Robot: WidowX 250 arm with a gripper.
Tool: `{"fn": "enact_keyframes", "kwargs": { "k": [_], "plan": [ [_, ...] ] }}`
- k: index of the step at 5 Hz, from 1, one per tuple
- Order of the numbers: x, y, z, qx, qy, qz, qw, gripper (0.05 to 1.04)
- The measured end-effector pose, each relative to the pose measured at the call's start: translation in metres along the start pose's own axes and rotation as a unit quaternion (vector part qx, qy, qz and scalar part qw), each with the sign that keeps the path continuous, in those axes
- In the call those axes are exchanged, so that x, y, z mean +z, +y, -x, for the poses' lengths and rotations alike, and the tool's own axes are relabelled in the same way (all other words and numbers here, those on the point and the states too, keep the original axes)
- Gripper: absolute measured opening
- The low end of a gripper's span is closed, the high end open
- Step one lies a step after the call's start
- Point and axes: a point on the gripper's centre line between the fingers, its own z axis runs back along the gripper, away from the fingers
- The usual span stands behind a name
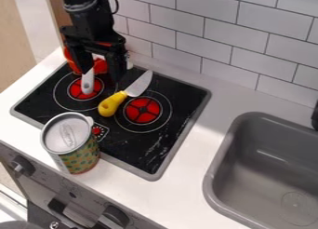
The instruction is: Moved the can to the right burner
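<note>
Dark and round, a control knob (pixel 115 217) sits on the front panel. Behind it, the can (pixel 82 159) stands upright by the front-left edge of the black cooktop (pixel 144 151); I can't tell whether its base rests wholly on the white bench (pixel 140 191) or partly on the cooktop's rim. Either way, it is off the right burner (pixel 142 110), so the move the task asks for is undone. Grasping, lifting, carrying across and setting down all look to be left. The claw (pixel 99 75) hangs over the far-left part of the cooktop, apart from the can, its fingers spread wide. A pale handle (pixel 88 82) shows between them, though nothing looks gripped. The burner's middle is bare, but the knife (pixel 138 84) lies with its yellow handle at the ring's left edge, and might get nudged during placing.
</note>
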Motion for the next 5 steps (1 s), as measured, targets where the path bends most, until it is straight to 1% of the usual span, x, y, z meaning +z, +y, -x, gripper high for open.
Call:
{"fn": "enact_keyframes", "kwargs": {
  "k": [1,2,3,4,5],
  "plan": [
    [-0.006,-0.001,0.005,-0.002,0.015,0.006,0.9999,0.998],
    [-0.002,0.013,0.017,-0.031,0.041,0.021,0.9984,0.998],
    [0.003,0.031,0.023,-0.073,0.051,0.011,0.9960,0.997],
    [0.010,0.049,0.032,-0.120,0.055,0.019,0.9910,0.998],
    [0.010,0.070,0.046,-0.194,0.074,0.000,0.9783,0.997]
  ]
}}
